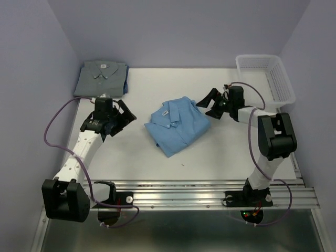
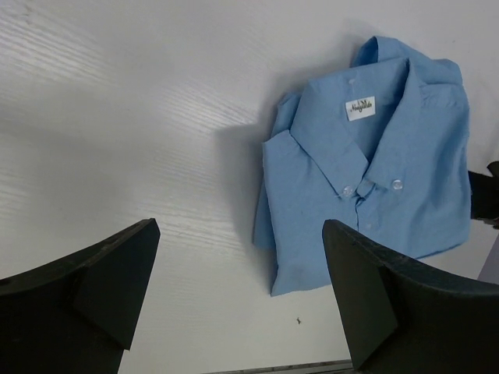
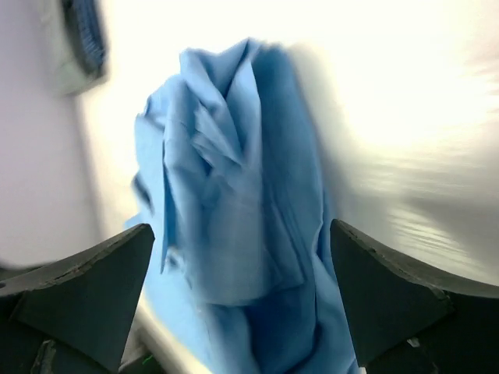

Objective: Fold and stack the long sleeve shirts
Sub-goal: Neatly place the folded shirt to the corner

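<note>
Lying folded, the thin sky-blue collared cloth shirt (image 1: 177, 125) looks light and floppy, probably best lifted by opposite folded edges. Both the left fingers (image 2: 109, 280) and right fingers (image 3: 390, 288) gape empty.

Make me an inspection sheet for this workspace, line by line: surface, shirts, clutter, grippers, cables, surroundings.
Surface: white table; one small dark speck near the front.
Job's things: grey shirt folded, collar up, at the far left corner; blue shirt folded, mid-table, lying askew and apart from the grey one.
Clutter: white basket at the far right corner.
Grippers: left gripper open, holding nothing, left of the blue shirt; right gripper open, holding nothing, close by that shirt's far right corner, contact unclear.
Cables: purple cable loops beside the left arm, another beside the right; both off the shirts.
Surroundings: pale walls on three sides; metal rail at the near edge.
</note>
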Tool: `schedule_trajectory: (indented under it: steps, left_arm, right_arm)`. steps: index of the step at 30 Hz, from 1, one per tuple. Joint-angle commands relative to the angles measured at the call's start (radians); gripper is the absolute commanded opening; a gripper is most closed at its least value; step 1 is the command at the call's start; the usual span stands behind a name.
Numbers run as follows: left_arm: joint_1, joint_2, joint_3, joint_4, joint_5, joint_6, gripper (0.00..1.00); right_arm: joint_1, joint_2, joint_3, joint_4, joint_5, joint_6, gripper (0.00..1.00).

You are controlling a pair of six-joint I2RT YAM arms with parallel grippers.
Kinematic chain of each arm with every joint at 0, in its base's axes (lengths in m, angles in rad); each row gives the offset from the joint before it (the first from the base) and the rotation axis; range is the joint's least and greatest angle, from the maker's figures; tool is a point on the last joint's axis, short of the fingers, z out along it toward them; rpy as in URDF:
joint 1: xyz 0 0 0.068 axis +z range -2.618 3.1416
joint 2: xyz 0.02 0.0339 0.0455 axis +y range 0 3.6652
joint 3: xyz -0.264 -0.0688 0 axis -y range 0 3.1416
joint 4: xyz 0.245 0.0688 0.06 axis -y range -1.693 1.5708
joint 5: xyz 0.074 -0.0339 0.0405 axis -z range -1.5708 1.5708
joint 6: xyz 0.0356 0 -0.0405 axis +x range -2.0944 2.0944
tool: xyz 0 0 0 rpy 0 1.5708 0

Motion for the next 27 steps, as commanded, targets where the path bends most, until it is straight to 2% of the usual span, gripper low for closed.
schedule_trajectory:
  steps: [1, 3, 4, 10, 12, 13, 14, 15, 17, 18, 19, 20, 21, 23, 24, 27]
  left_arm:
    - [-0.022, 0.013, -0.051, 0.105, 0.079, 0.035, 0.99]
    - [-0.034, 0.034, -0.074, 0.129, 0.095, 0.035, 0.99]
    - [-0.04, 0.042, -0.08, 0.161, 0.105, 0.036, 0.99]
    - [-0.145, 0.16, -0.105, 0.335, 0.184, 0.021, 0.96]
    - [-0.168, 0.24, -0.091, 0.393, 0.191, 0.021, 0.88]
    - [-0.171, 0.266, -0.065, 0.413, 0.193, 0.029, 0.79]
    - [-0.175, 0.321, -0.053, 0.419, 0.187, 0.033, 0.74]
    - [-0.178, 0.347, -0.025, 0.428, 0.187, 0.036, 0.62]
    - [-0.183, 0.415, 0.001, 0.429, 0.191, 0.043, 0.5]
    - [-0.185, 0.435, 0.024, 0.43, 0.204, 0.044, 0.43]
    - [-0.189, 0.452, 0.036, 0.438, 0.207, 0.047, 0.3]
    - [-0.189, 0.479, 0.044, 0.457, 0.214, 0.046, 0.24]
    - [-0.192, 0.492, 0.062, 0.462, 0.222, 0.047, 0.13]
    - [-0.194, 0.512, 0.082, 0.459, 0.225, 0.05, 0.0]
    - [-0.194, 0.509, 0.095, 0.458, 0.222, 0.05, 0.0]
    - [-0.197, 0.476, 0.113, 0.458, 0.196, 0.053, 0.0]
  right_arm:
    - [0.0, -0.199, 0.162, -0.437, 0.397, -0.334, 1.0]
    - [0.011, -0.225, 0.202, -0.558, 0.532, -0.401, 1.0]
    - [0.011, -0.233, 0.202, -0.566, 0.539, -0.432, 1.0]
    - [0.158, -0.202, 0.251, -0.543, 0.442, -0.638, 1.0]
    - [0.18, -0.142, 0.29, -0.535, 0.413, -0.664, 1.0]
    - [0.18, -0.119, 0.334, -0.537, 0.417, -0.673, 1.0]
    - [0.19, -0.074, 0.357, -0.541, 0.421, -0.705, 0.99]
    - [0.201, -0.052, 0.378, -0.537, 0.431, -0.717, 0.96]
    - [0.21, -0.003, 0.44, -0.544, 0.436, -0.737, 0.92]
    - [0.221, 0.046, 0.461, -0.566, 0.434, -0.75, 0.83]
    - [0.221, 0.069, 0.481, -0.575, 0.431, -0.754, 0.78]
    - [0.232, 0.089, 0.51, -0.587, 0.428, -0.762, 0.72]
    - [0.241, 0.114, 0.517, -0.597, 0.43, -0.761, 0.5]
    - [0.241, 0.125, 0.521, -0.598, 0.447, -0.75, 0.27]
    - [0.241, 0.114, 0.514, -0.592, 0.48, -0.73, 0.11]
    - [0.241, 0.055, 0.471, -0.546, 0.563, -0.709, 0.01]
